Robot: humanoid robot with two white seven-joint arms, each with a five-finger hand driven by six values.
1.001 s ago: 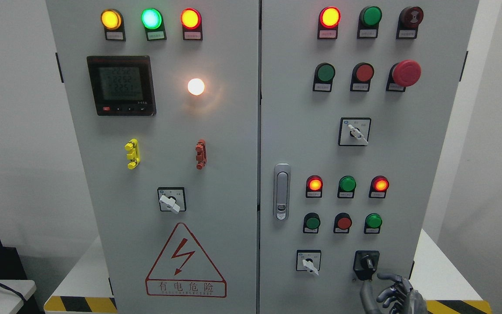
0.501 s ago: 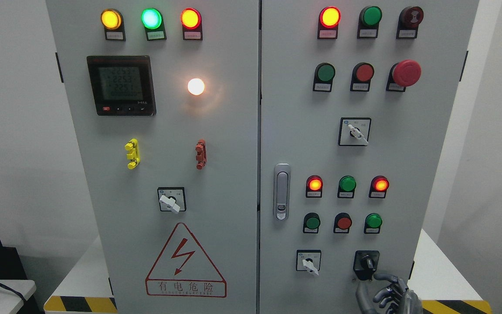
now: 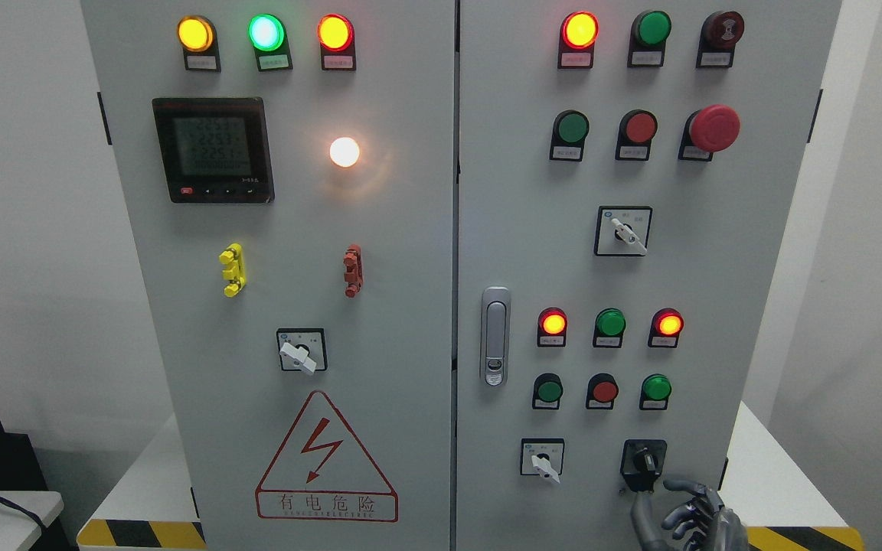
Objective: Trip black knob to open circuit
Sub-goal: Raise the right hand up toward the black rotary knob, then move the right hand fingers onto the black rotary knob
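Note:
The black knob [image 3: 645, 461] sits on a black square plate at the lower right of the grey cabinet's right door [image 3: 640, 268]. Its handle points up, tilted slightly left. My right hand [image 3: 682, 519] rises from the bottom edge just below and right of the knob. Its grey fingers [image 3: 687, 487] are loosely curled and hold nothing; the topmost fingertip reaches close under the plate's lower right corner. The thumb [image 3: 642, 514] stands upright under the plate. The left arm is out of sight.
A white-handled selector switch [image 3: 542, 461] is left of the black knob. Above are round push buttons [image 3: 604, 390] and lit indicator lamps [image 3: 553, 324]. A metal door latch [image 3: 494, 337] sits by the door seam. The cabinet stands on a white table with hazard striping [image 3: 142, 533].
My right hand shifted slightly left half a second ago and has come back to nearly where it was, just under the knob. The knob's handle has not turned.

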